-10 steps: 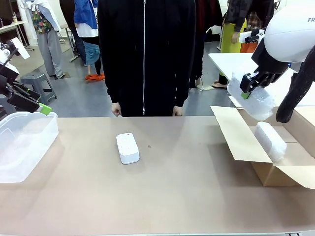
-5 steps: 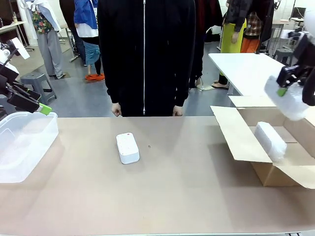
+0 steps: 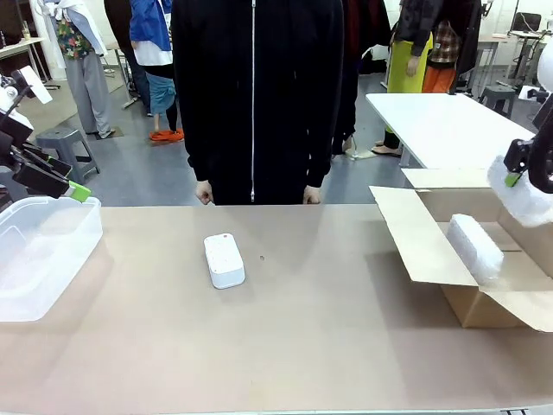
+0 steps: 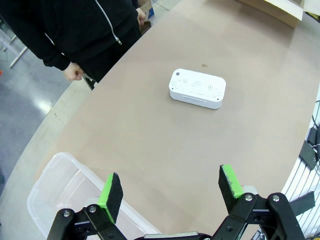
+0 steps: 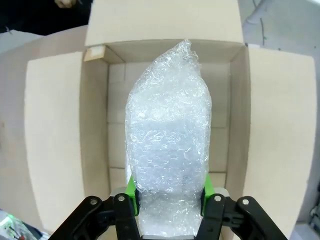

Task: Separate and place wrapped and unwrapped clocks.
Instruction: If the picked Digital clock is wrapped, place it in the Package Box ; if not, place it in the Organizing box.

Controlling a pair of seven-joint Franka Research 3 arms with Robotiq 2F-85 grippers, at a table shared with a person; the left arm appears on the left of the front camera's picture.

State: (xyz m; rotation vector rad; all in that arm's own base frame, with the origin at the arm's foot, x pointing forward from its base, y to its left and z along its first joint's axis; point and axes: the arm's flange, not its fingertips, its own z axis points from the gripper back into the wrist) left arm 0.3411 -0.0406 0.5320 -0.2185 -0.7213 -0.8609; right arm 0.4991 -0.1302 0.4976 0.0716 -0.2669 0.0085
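Note:
The unwrapped clock (image 3: pixel 224 260), a smooth white block, lies on the table's middle left; from the left wrist it is the white block (image 4: pixel 197 88) far ahead of the fingers. One wrapped clock (image 3: pixel 473 246) leans inside the open cardboard box (image 3: pixel 484 303) at the right. My right gripper (image 3: pixel 516 177) is shut on a second wrapped clock (image 3: pixel 525 199) above the box's far side. In the right wrist view that bubble-wrapped clock (image 5: pixel 169 145) stands between the green pads of the right gripper (image 5: pixel 169 196), over the box interior (image 5: pixel 116 100). My left gripper (image 3: pixel 69 179) hangs open above the bin, its jaws (image 4: pixel 171 186) wide and empty.
A clear plastic bin (image 3: pixel 34 259) (image 4: pixel 52 187) sits at the table's left edge, below the left gripper. A person in black stands at the far side, hands (image 3: pixel 204 192) at the table edge. The box's flaps (image 3: pixel 415 233) spread out over the table.
My right gripper has carried the wrapped clock rightward and slightly down, from above the left of the box to above its right. The left arm and the bare clock have not moved.

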